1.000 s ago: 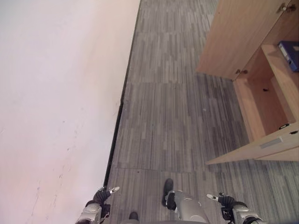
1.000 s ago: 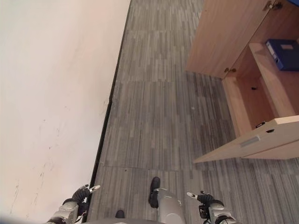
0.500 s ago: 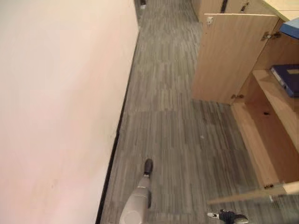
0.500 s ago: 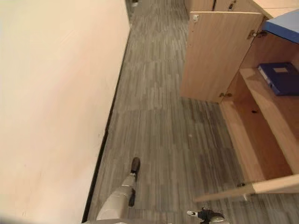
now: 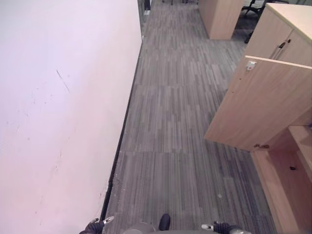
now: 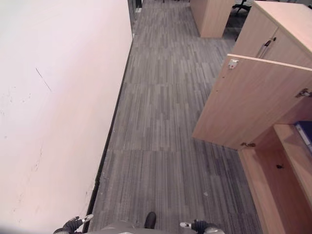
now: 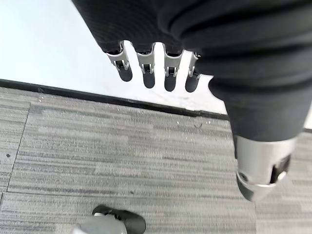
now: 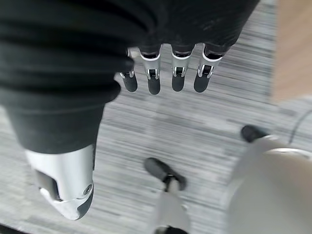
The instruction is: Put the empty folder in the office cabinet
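Left hand (image 7: 161, 73): hangs low beside the body over the carpet (image 5: 180, 122), fingers straight and relaxed, holding nothing; it also shows at the bottom edge of the left eye view, near the wall (image 5: 58, 122).
Right hand (image 8: 165, 73): the same, fingers loose and spread over the carpet, nothing in it.
Why so: both arms hang idle, which fits walking or turning rather than reaching; neither is set up for a grasp.
Cabinet (image 6: 273, 161): stands at the right with its door (image 6: 248, 102) swung wide, so the shelves are free to take a folder.
Folder (image 6: 306, 132): a blue one lies on the cabinet shelf at the right edge of the right eye view. I cannot tell whether this is the empty one the task means; if it is, the placing looks done.
Change from a second ago: the whole picture has shifted, so the head camera has moved. The view now takes in more of the corridor ahead and less of the cabinet's inside. The folder sits on the same shelf as before. Both hands hang empty as they did then.
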